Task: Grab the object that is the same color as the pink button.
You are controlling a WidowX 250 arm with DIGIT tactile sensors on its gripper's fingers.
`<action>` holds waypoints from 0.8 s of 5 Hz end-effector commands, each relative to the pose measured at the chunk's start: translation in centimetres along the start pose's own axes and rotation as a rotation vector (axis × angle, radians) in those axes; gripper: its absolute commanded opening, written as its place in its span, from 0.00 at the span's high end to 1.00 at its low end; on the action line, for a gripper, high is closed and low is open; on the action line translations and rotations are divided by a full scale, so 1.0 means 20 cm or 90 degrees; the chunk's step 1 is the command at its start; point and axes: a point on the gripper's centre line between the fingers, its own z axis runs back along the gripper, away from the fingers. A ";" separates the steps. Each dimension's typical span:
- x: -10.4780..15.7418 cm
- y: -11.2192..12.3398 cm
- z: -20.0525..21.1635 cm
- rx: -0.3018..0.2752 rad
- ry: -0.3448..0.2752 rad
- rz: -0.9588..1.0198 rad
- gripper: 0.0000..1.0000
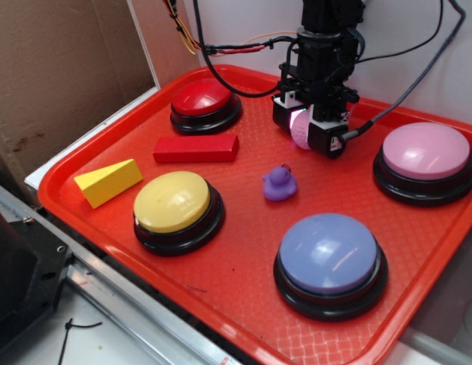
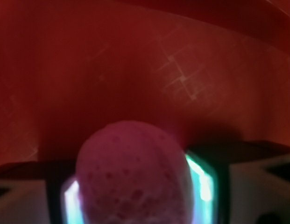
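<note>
Nearest the front of the red tray (image 1: 220, 289), a lavender-blue dome button (image 1: 329, 255) on a black base at right; left of it a yellow dome button (image 1: 173, 201), with a yellow wedge block (image 1: 108, 182) farther left; just beyond, mid-tray, a small purple toy duck (image 1: 280, 183) and a flat red block (image 1: 196, 148); at far right the pink button (image 1: 426, 152), glossy pale pink over a black base; at back left a red dome button (image 1: 203, 99).

Behind the duck, the small pink ball (image 1: 300, 128), pale and rounded, only partly showing between the black fingers of the gripper (image 1: 310, 131) and well apart from the pink button; seen from outside as a mere sliver of pink. Up close in the wrist view, a very different showing: the ball (image 2: 133, 175) filling the lower middle, dimpled like a golf ball, tinted reddish by the tray (image 2: 135, 60), flanked on both sides by glowing greenish pads (image 2: 203, 179); nothing of buttons, duck or blocks there.

Fingers drawn in against both sides of the ball, pinching it; contact with the tray floor beneath not possible to judge.
</note>
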 end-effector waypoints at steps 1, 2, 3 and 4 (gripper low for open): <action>-0.20 0.18 0.41 0.086 -0.116 0.098 1.00; -0.44 0.21 0.59 0.004 -0.145 0.235 1.00; -0.61 0.20 0.79 -0.043 -0.210 0.265 1.00; -0.69 0.19 1.02 -0.054 -0.242 0.257 1.00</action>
